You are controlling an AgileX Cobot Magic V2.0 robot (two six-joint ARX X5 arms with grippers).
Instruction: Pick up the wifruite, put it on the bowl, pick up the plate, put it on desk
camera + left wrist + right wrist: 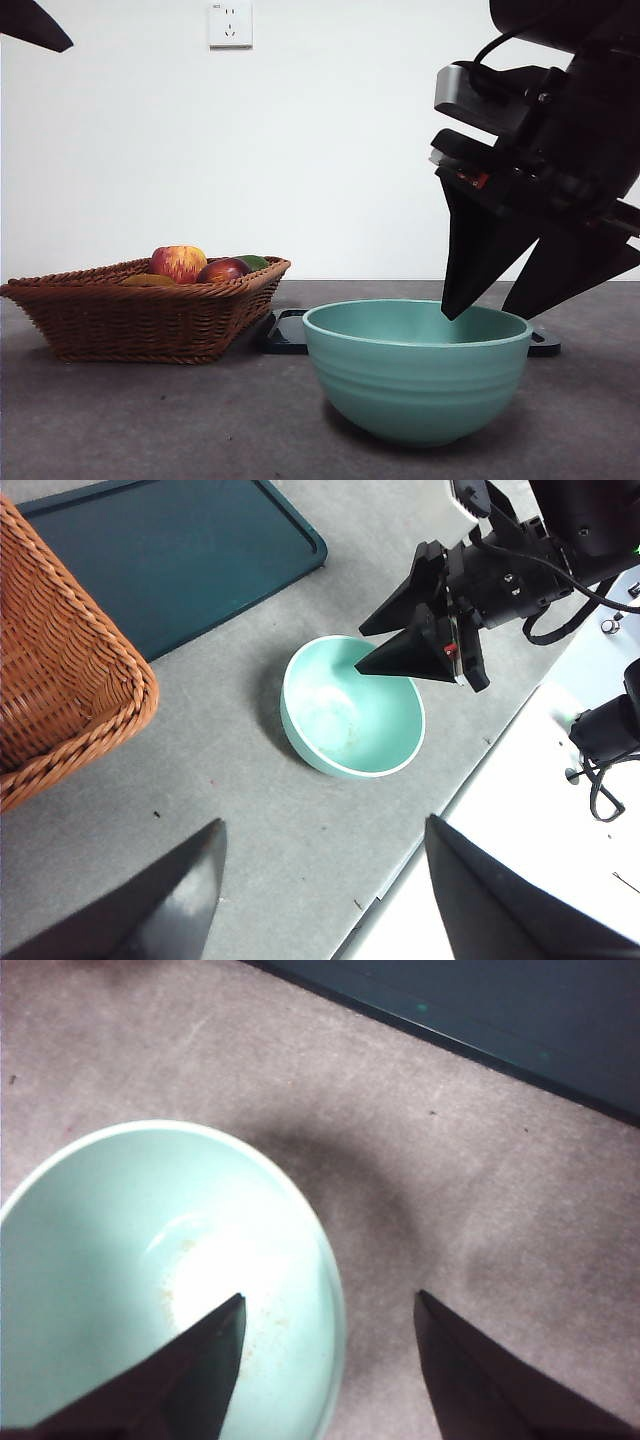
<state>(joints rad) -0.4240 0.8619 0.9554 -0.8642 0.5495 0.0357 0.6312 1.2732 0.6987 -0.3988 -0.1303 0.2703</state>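
Note:
The teal-green bowl (415,370) stands empty on the desk (150,420). It also shows in the left wrist view (350,710) and the right wrist view (120,1260). My right gripper (482,312) is open and empty. It straddles the bowl's rim, one jaw inside and one outside (329,1297); the left wrist view shows it too (360,651). A flat dark teal plate (290,330) lies behind the bowl (180,550). Fruit lies in the wicker basket (140,315): a red-yellow apple (178,262), a dark red fruit (222,270) and a green one (255,262). My left gripper (323,823) is open, empty and high above the desk.
The basket stands at the left, beside the plate (480,1010). The left arm shows only as a black tip (35,28) in the front view's top corner. The desk's edge runs close to the bowl, with a white surface (540,780) beyond it.

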